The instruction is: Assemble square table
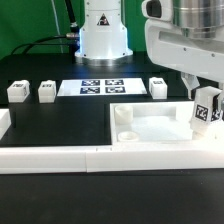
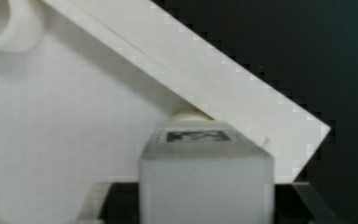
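The hand (image 1: 204, 102) grips one leg block (image 1: 207, 113) upright at the right edge of the square table slab (image 1: 150, 128), on the exterior view's right. The slab lies on the black surface (image 1: 60, 122). Three loose leg blocks (image 1: 46, 91) lie farther back, flanking the marker board (image 1: 100, 86).

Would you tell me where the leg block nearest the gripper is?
At the exterior view's right, the leg block sits in the gripper at the tabletop's edge.

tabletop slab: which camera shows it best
The exterior view: it shows most of the tabletop slab, with its rim and two corner sockets. The wrist view shows only part of it, beside a leg block.
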Controlling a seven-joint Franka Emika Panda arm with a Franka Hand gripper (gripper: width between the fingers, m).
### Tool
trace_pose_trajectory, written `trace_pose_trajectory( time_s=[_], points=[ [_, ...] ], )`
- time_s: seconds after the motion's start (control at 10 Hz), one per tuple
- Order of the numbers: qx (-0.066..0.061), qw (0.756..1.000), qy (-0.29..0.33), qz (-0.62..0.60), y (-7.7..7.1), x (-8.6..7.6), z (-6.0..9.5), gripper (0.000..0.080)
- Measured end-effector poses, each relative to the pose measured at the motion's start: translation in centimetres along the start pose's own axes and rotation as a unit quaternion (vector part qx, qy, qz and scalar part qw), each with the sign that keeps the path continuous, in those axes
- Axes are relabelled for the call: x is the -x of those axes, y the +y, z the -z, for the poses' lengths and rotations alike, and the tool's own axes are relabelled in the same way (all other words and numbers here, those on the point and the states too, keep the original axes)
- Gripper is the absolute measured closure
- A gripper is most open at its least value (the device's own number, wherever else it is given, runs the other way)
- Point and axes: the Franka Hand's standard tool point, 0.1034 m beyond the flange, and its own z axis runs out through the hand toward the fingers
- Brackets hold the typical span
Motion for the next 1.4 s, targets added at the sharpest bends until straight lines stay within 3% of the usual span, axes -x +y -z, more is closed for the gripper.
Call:
trace_pose_trajectory(
  time_s=[0.2, 0.3, 0.5, 0.7, 0.8, 1.1, 1.2, 1.3, 1.4],
  points=[
    [-0.037, 0.993, 0.000, -0.111, 0.1, 0.0, 0.0, 0.0508],
    [-0.064, 0.985, -0.005, -0.161, 0.3, -0.1, 0.0, 0.0507],
    [-0.064, 0.985, -0.006, -0.157, 0.3, 0.1, 0.0, 0.0507],
    [-0.057, 0.995, -0.005, -0.087, 0.3, 0.2, 0.0, 0.0264],
    [-0.042, 0.998, 0.006, 0.040, 0.1, 0.3, 0.2, 0.0186],
    [-0.036, 0.984, 0.016, 0.176, -0.3, 0.5, 0.3, 0.0157],
    [-0.028, 0.971, 0.024, 0.236, -0.2, 0.5, 0.2, 0.0151],
    [-0.003, 0.935, 0.051, 0.351, -0.2, 0.8, 0.0, 0.0150],
    [-0.001, 0.893, 0.075, 0.444, -0.6, 0.9, -0.1, 0.0150]
  ],
)
